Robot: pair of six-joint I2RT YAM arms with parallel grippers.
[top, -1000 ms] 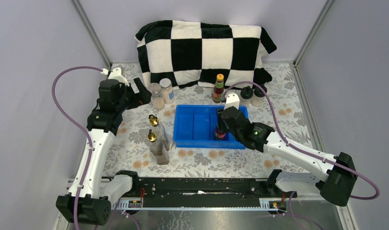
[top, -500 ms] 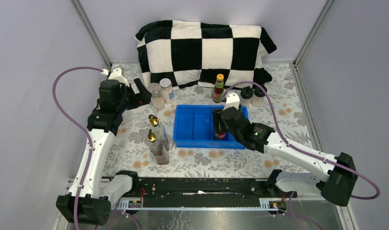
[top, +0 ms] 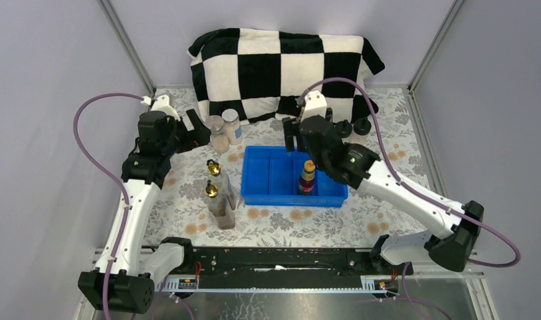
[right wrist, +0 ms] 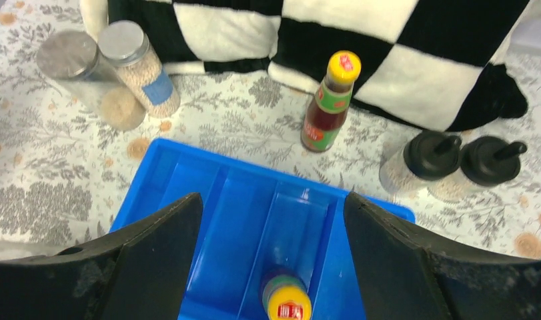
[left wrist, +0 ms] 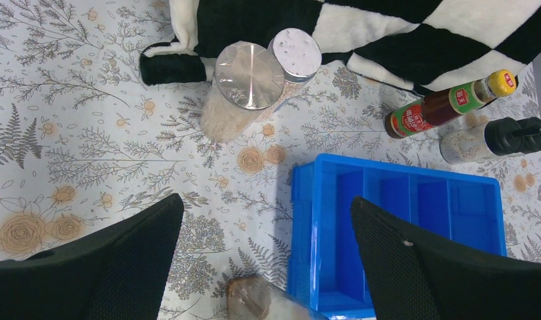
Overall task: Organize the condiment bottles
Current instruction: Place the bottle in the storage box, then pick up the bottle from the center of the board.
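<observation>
One red-brown sauce bottle (top: 307, 179) with a yellow cap stands in the blue tray's third compartment from the left; it shows below my right gripper (right wrist: 289, 303). The other sauce bottle (right wrist: 331, 103) stands behind the tray, hidden by my arm in the top view. Two black-capped shakers (top: 352, 128) stand to its right. Two grey-lidded jars (top: 224, 130) stand at the pillow's left foot. Two gold-topped bottles (top: 217, 193) stand left of the tray. My right gripper (top: 293, 139) is open and empty above the tray's back edge. My left gripper (top: 199, 130) is open and empty near the jars.
A black-and-white checked pillow (top: 281, 70) lies along the back wall just behind the jars, the sauce bottle and the shakers. The tray's left compartments (left wrist: 387, 200) hold nothing. The floral cloth (top: 387, 213) covers the table between grey side walls.
My right gripper has let go of the sauce bottle in the tray, risen and moved back toward the pillow. The bottle stays upright. The left arm has not moved.
</observation>
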